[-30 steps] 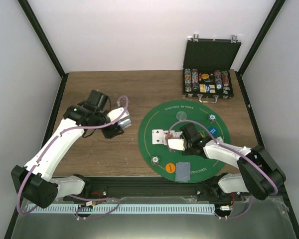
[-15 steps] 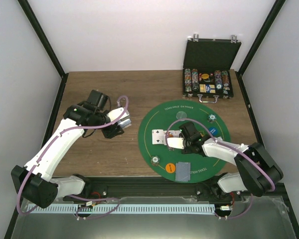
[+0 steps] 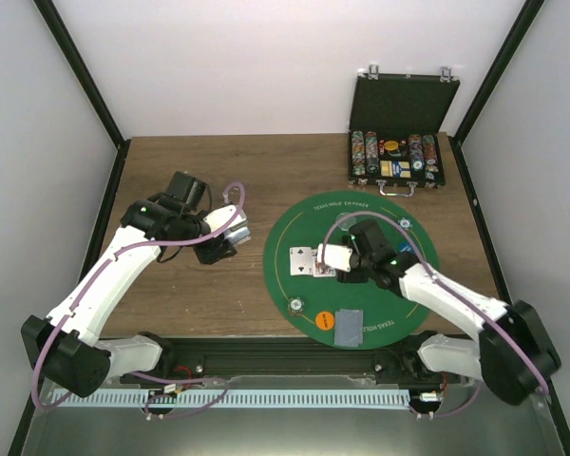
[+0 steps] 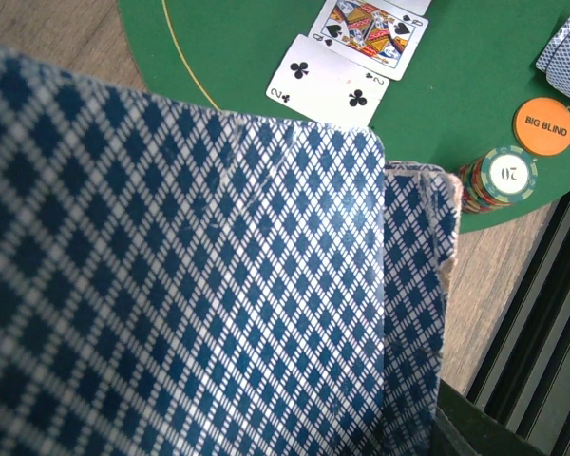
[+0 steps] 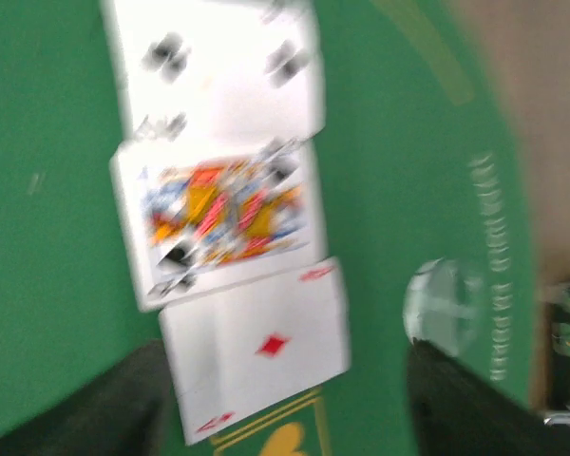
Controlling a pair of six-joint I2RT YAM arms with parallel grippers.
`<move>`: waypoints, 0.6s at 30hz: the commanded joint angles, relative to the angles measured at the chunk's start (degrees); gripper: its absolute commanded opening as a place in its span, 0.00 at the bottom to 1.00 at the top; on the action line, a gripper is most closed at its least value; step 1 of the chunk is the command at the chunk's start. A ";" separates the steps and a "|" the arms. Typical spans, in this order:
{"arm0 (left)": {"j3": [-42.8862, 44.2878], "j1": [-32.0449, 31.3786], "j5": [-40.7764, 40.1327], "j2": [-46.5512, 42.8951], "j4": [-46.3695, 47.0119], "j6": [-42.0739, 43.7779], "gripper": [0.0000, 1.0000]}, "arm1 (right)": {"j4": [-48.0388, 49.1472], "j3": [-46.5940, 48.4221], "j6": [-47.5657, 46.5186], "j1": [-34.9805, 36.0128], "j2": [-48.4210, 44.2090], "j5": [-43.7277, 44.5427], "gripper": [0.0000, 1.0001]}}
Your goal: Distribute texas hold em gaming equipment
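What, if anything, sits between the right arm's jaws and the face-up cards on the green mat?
Nothing visible. The right gripper, jaws open, hangs over the diamond card, last of three face-up cards in a row on the green mat; bare felt surrounds them. The left gripper holds the deck aside.

Face-up cards [image 5: 218, 218] motion-blurred, blue-backed deck [image 4: 171, 285] cropped by frame edges
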 commanded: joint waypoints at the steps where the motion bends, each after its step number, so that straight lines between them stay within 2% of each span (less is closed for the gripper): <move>1: 0.53 -0.04 1.81 -0.87 -0.54 1.17 0.50 | 5.86 7.77 17.30 -1.09 -8.97 -8.00 0.83; 2: 0.70 -0.03 2.03 -0.76 -0.71 1.31 0.50 | 7.57 9.91 25.27 -2.16 -9.89 -11.99 0.89; 4: 1.09 -0.03 2.34 -0.53 -1.08 1.46 0.50 | 9.55 14.73 40.78 -5.63 -9.41 -25.69 0.99; 8: 1.67 -0.03 2.59 -0.45 -1.63 1.49 0.50 | 14.92 22.85 66.26 -7.04 0.11 -47.27 1.00; 13: 1.51 -0.03 3.05 -1.27 -1.81 1.51 0.50 | 30.99 27.84 93.44 -6.33 14.39 -63.48 1.00; 15: 1.44 -0.03 3.07 -1.42 -1.84 1.46 0.50 | 31.55 31.13 93.72 -3.82 18.59 -64.23 1.00; 18: 1.42 -0.03 3.07 -1.35 -1.84 1.39 0.50 | 25.89 36.98 88.96 0.71 23.88 -63.02 0.99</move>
